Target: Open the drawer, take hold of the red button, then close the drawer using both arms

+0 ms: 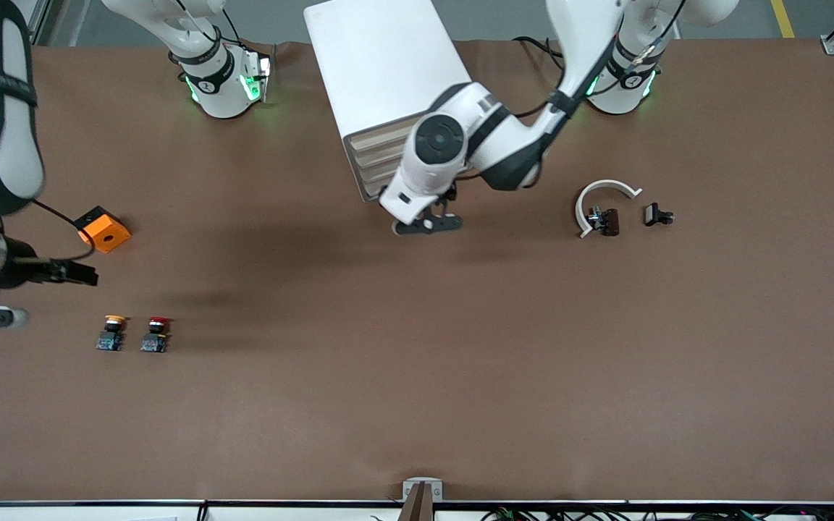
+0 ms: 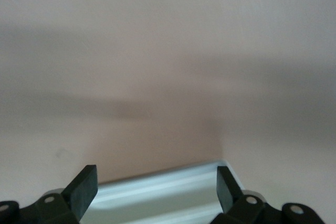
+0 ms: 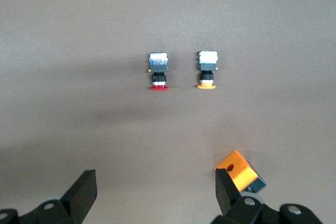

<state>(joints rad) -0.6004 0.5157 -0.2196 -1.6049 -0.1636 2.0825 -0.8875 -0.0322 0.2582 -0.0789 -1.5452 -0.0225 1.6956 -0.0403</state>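
Meanwhile, left hand (image 1: 428,221) before drawer (image 1: 377,161).

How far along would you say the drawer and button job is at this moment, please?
Nothing looks done yet. The left pincer, open, is at the front of the drawer unit, whose drawers look shut. The right pincer, open and empty, hovers near the orange block; the red button lies untouched. Opening, grabbing and closing all remain.
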